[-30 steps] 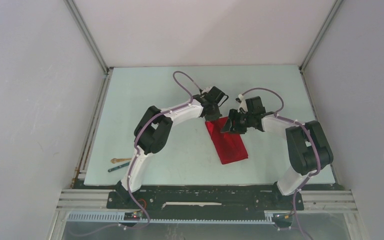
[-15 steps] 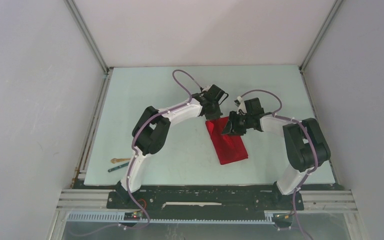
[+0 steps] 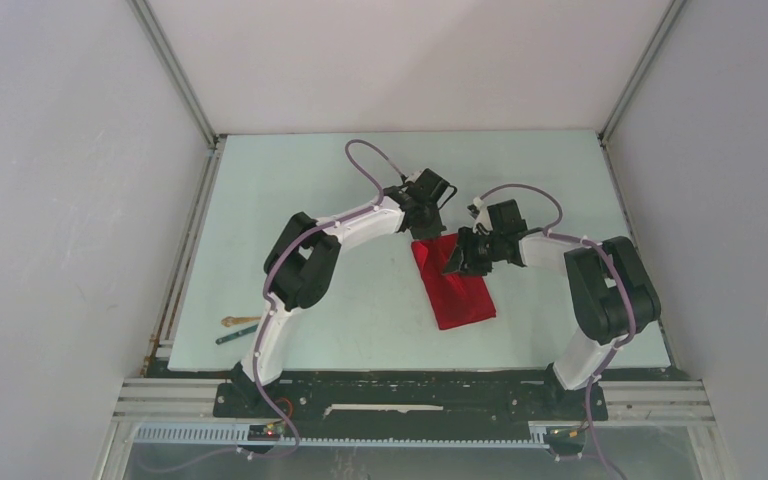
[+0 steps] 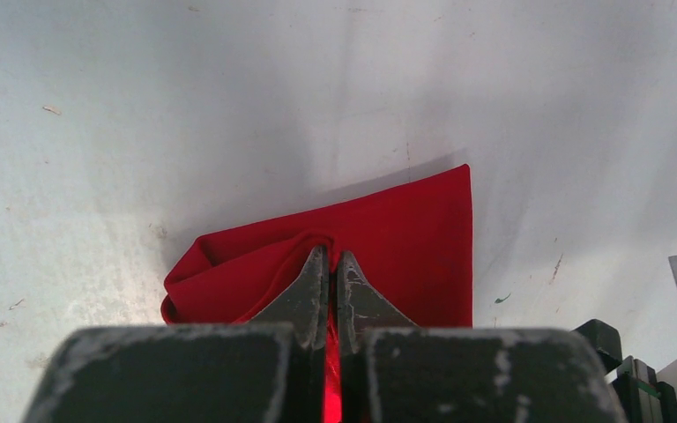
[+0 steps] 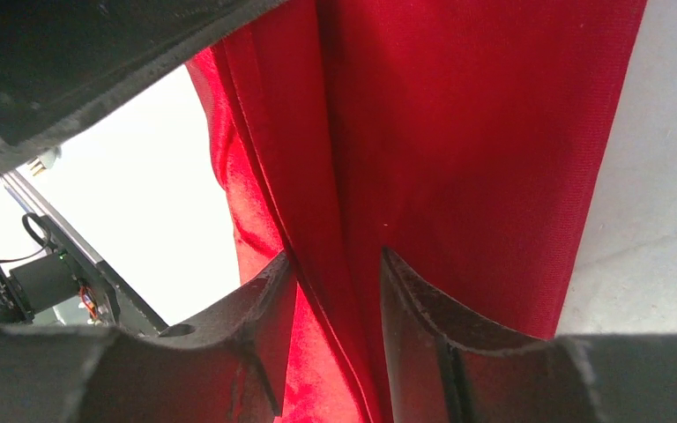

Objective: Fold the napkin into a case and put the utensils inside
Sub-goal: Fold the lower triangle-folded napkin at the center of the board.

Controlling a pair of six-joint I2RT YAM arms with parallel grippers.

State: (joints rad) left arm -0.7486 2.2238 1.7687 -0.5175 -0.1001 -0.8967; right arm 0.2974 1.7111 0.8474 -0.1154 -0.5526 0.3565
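The red napkin [image 3: 457, 288] lies folded into a long strip at the table's middle, running from far left to near right. My left gripper [image 3: 422, 234] is shut on a raised fold at the strip's far end; the left wrist view shows cloth [image 4: 405, 225] pinched between its tips [image 4: 331, 256]. My right gripper [image 3: 458, 262] stands open over the middle of the strip's far half. Its fingers [image 5: 335, 260] straddle loose layers of the napkin [image 5: 476, 132]. The wooden fork [image 3: 240, 321] and the teal utensil [image 3: 237, 336] lie near the table's front left edge.
The two grippers sit close together over the napkin's far end; the left gripper's body [image 5: 97, 53] fills the top left of the right wrist view. Grey walls close in the table [image 3: 340, 180] on three sides.
My right gripper has shifted slightly toward the table's front edge and come lower. The left gripper keeps its hold and has barely moved.
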